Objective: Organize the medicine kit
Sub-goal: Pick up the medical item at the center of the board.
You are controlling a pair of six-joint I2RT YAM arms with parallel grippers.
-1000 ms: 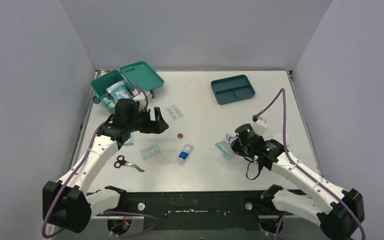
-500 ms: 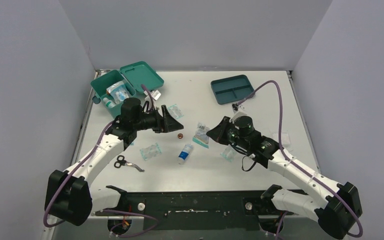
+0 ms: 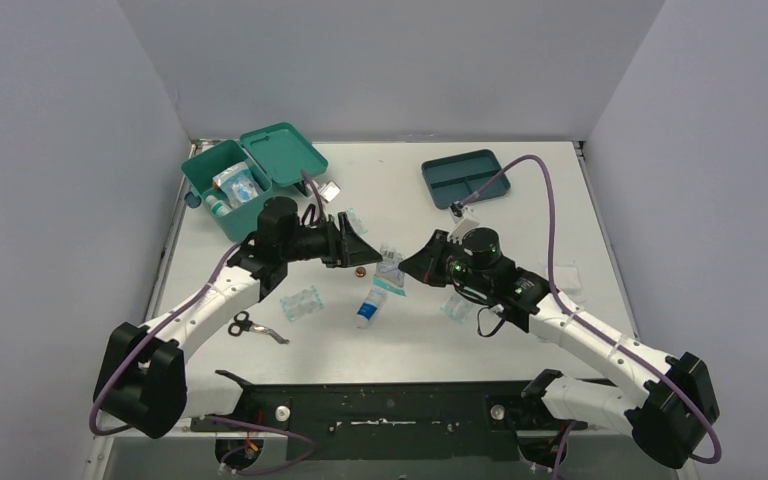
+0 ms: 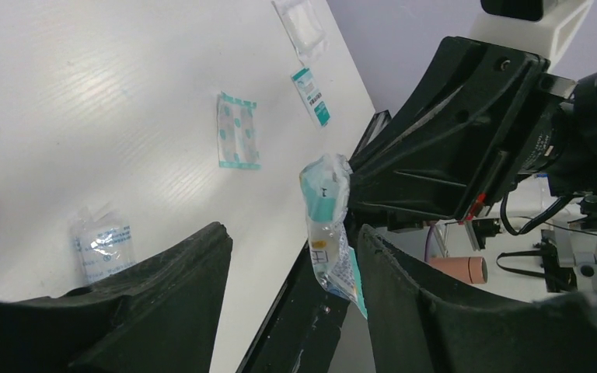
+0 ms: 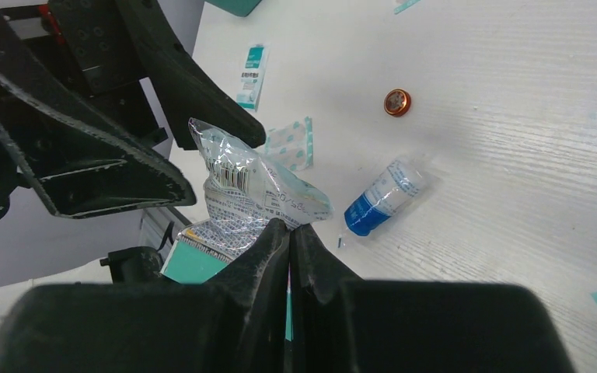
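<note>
From where I stand, the white tabletop (image 3: 400,190) carries the open medicine kit (image 3: 285,152) in its far left corner and a dark divided tray (image 3: 465,178) towards the far right. Near the middle lie a small copper disc (image 3: 360,271) and a blue-and-white tube (image 3: 370,305), with a flat teal-printed packet (image 3: 301,302) to the left and a second packet (image 3: 453,306) to the right. Scissors (image 3: 253,326) lie towards the near left edge.

Clear sachet (image 4: 325,225), pinched in the right gripper (image 4: 351,183), hangs between the parted left fingers (image 4: 179,287); a wrapped tube (image 4: 102,247) and a plaster packet (image 4: 239,130) lie on the desk (image 4: 85,93).

At centre frame the left gripper (image 3: 355,245) and right gripper (image 3: 403,268) crowd a packet (image 3: 390,268). A tube (image 3: 369,307) and cap (image 3: 361,271) lie below (bare table (image 3: 400,190) between kit (image 3: 285,150) and tray (image 3: 465,180)).
</note>
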